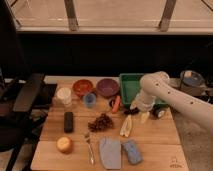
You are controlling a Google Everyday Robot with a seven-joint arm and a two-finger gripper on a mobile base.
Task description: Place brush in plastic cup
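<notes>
Task looks barely begun: the slim dark brush (128, 111) seems to lie on the table (160, 142), the gripper (142, 113) low at its three o'clock, whether it grips anything I cannot tell, and the plastic cup (90, 99) stands well apart at ten o'clock.

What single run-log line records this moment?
slim dark brush: on table beside orange carrot | small light-blue plastic cup: further left | claw: right of brush, by green tray

Grapes (101, 122), an orange (64, 144) and a fork (90, 148) lie on the table (156, 146).
</notes>
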